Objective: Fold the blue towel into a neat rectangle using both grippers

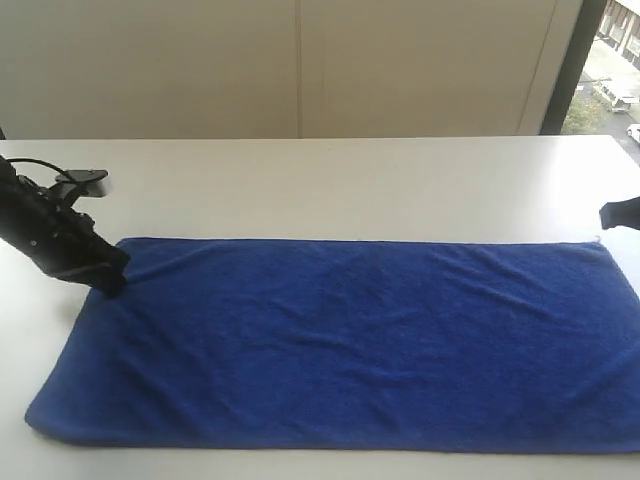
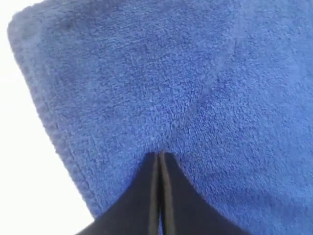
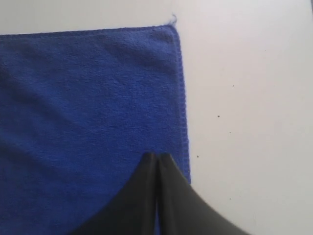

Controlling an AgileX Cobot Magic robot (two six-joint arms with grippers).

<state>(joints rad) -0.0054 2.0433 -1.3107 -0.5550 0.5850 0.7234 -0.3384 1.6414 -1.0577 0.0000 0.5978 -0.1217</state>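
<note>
You had the rectangular blue terry towel (image 1: 350, 340) flat on the white table (image 1: 330, 185), black pincer left gripper (image 2: 160, 155) pinching its far corner, right gripper (image 3: 157, 155) clenched empty above its edge; folding seemed unstarted, needing opened right jaws to pinch another corner.

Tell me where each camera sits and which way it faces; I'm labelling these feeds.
Exterior: off the arms, looking across the table and blue towel toward a wall; shows left gripper, a sliver of right gripper.
Left wrist: on the left arm, looking past shut fingers at a towel corner.
Right wrist: on the right arm, looking past shut fingers at another corner and table.
Shared: all three show the towel.
</note>
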